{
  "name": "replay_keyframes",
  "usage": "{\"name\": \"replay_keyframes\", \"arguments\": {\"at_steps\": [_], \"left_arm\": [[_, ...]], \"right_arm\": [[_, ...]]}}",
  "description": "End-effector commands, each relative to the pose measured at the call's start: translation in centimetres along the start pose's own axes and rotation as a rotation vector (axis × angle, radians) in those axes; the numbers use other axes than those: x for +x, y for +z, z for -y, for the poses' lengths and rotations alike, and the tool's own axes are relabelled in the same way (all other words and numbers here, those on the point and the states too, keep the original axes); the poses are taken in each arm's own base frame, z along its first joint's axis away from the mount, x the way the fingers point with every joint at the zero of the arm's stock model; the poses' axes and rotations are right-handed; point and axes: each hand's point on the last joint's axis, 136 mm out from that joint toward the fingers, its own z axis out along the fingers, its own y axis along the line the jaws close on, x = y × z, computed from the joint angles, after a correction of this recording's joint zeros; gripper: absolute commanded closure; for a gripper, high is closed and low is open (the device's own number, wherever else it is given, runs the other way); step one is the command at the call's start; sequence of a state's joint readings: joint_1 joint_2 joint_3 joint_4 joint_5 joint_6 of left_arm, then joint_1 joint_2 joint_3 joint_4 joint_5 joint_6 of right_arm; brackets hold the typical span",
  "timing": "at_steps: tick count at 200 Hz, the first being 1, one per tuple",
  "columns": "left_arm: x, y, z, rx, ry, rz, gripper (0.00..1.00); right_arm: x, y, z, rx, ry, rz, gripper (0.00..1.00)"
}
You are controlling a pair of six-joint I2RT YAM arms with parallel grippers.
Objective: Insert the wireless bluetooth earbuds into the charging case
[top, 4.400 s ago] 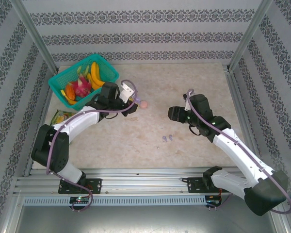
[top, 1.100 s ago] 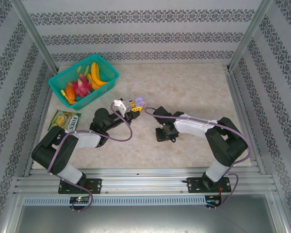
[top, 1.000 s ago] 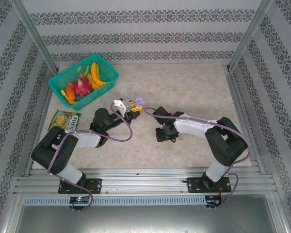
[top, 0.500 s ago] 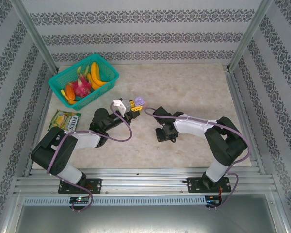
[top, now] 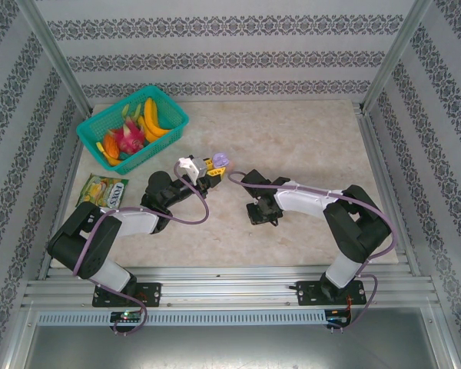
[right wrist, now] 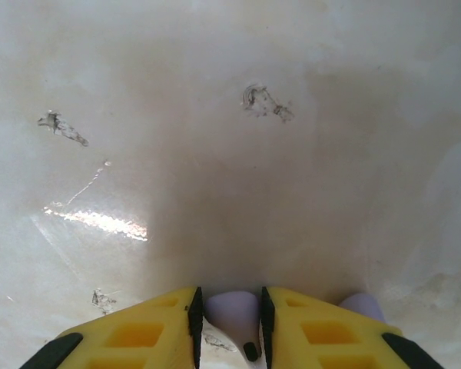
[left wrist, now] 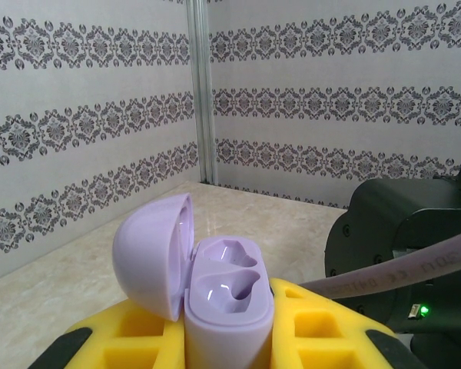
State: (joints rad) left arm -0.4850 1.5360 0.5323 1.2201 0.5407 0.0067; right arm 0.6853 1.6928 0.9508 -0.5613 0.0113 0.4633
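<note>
Pale marble worktop (top: 307, 146) ran between walls of banded wallpaper. In the top view the two arms met near the middle of the frame.

The right pincer (right wrist: 229, 297) was down at the surface. In its wrist view a lilac earbud (right wrist: 232, 314) sat in the narrow gap between the yellow fingers (right wrist: 138, 334) at the bottom centre. The bud's rounded head pointed up-frame, and its stem ran down toward the lower edge, ending in a dark tip. The bud filled the gap from pad to pad, but whether the jaws already pinched it or merely flanked it could not be told. A second lilac earbud (right wrist: 361, 306) lay just beside the outer face of the right-hand finger.

The left pincer (left wrist: 229, 342) was pressed tight on the charging case (left wrist: 227, 296), holding it upright. Its lid (left wrist: 150, 254) was swung back to the left, and both moulded wells were bare and facing up.

From above, the case (top: 220, 160) lay up and to the left of the right pincer (top: 261, 215), near it but apart. The right arm was plainly the nearer to the bud. The coming move probably called for a lift and a short carry up-left, with the stem turned downward to meet a well.
</note>
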Motion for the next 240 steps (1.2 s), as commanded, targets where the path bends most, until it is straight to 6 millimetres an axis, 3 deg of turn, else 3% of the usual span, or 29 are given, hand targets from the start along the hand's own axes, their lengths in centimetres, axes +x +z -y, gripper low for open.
{"name": "replay_keyframes", "arguments": {"at_steps": [1, 71, 150, 199, 240], "left_arm": [[-1.8, -0.1, 0.6, 0.013, 0.042, 0.052, 1.0], [-1.8, -0.1, 0.7, 0.016, 0.043, 0.05, 1.0], [-1.8, -0.1, 0.7, 0.016, 0.048, 0.045, 1.0], [-1.7, -0.1, 1.0, 0.034, 0.05, 0.04, 1.0], [-2.2, 0.5, 1.9, 0.108, 0.047, 0.037, 1.0]], "right_arm": [[1.3, 0.7, 0.4, 0.03, -0.029, -0.043, 0.72], [0.6, -0.4, 0.2, 0.012, -0.007, 0.01, 0.8], [-2.2, -4.9, -0.4, -0.052, 0.068, 0.2, 0.84], [-5.2, -11.7, 0.2, -0.118, 0.107, 0.41, 0.84], [-8.8, -21.9, -0.3, -0.236, 0.077, 0.719, 0.83]]}}
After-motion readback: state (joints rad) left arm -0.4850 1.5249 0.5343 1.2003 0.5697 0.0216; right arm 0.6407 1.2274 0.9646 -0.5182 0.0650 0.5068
